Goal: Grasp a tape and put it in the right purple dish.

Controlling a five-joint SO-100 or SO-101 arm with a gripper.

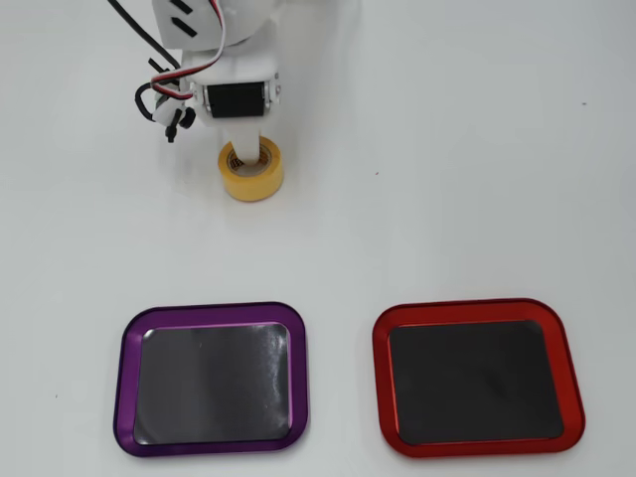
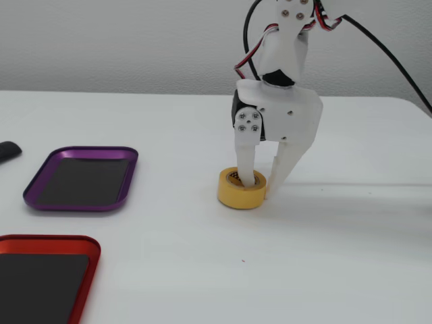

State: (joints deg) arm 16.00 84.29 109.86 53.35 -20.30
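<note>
The tape (image 1: 250, 183) is a small yellow roll standing flat on the white table, seen in the fixed view as tape (image 2: 239, 195) near the middle. My white gripper (image 2: 262, 183) comes down on it from above. One finger is inside the core and the other presses the roll's outer wall, so the jaws are shut on that wall. In the overhead view the gripper (image 1: 247, 150) covers the roll's far edge. The purple dish (image 1: 123, 380) lies empty at the lower left of the overhead view, and at the left as purple dish (image 2: 75, 206) in the fixed view.
A red-rimmed tray (image 1: 379, 370) of the same shape sits empty to the right of the purple one in the overhead view; in the fixed view the red tray (image 2: 48, 239) is at the bottom left. A dark object (image 2: 7, 150) pokes in at the left edge. Cables hang from the arm.
</note>
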